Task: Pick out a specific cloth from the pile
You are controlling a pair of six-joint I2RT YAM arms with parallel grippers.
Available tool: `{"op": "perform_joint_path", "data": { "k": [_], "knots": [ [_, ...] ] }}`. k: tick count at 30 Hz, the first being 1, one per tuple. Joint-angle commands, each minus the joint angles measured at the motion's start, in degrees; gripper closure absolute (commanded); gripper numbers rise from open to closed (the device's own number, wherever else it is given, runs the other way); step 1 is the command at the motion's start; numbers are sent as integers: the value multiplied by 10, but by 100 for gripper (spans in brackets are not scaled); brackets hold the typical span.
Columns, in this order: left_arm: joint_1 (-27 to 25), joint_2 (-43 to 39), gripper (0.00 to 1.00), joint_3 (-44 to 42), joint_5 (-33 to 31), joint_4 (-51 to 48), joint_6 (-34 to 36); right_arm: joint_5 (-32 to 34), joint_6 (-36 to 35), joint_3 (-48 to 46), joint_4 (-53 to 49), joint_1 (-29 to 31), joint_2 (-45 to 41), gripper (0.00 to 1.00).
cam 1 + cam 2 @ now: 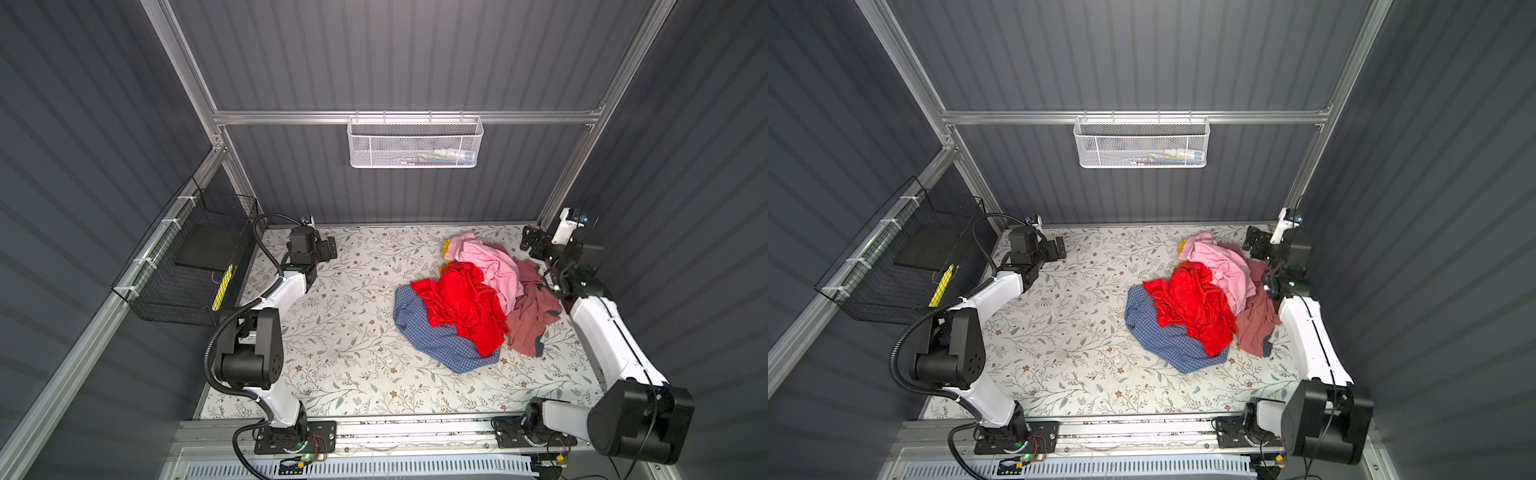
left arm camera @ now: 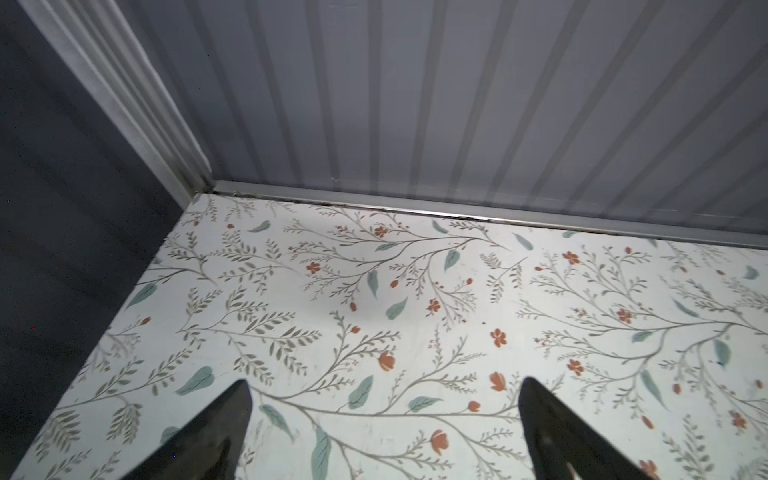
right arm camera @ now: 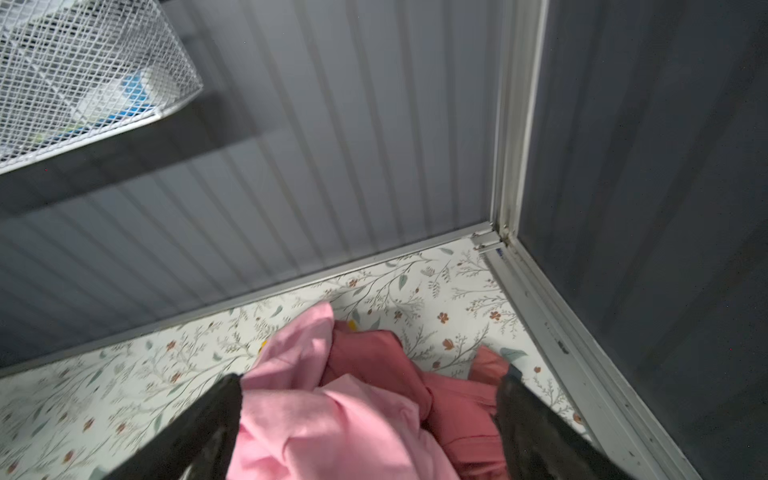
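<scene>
The pink cloth (image 1: 492,266) lies atop the far side of the pile (image 1: 453,307), near the back right corner of the bench (image 1: 345,332), partly over a rose-brown cloth (image 1: 534,316). The right hand (image 3: 370,384) hangs over it, fingers spread astride pink and rose-brown folds, seemingly set to pinch both, though whether the tips touch fabric is unclear. The left hand (image 2: 385,385), also spread and empty, sits over bare bench well apart, likely keeping clear.

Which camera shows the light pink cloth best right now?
Both top views: the light pink cloth lies uncropped on the far end of the pile. The right wrist view crops it close inside the open right gripper. The left wrist view shows only floral table.
</scene>
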Motion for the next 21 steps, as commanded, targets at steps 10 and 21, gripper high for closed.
{"op": "perform_joint_path", "data": {
  "k": [10,21],
  "knots": [
    [-71,52,0,19,73,-88,-35,141,-142,528,-590,183,314,11],
    [-76,65,0,31,77,-103,-35,262,-195,754,-743,303,532,22]
  ]
}}
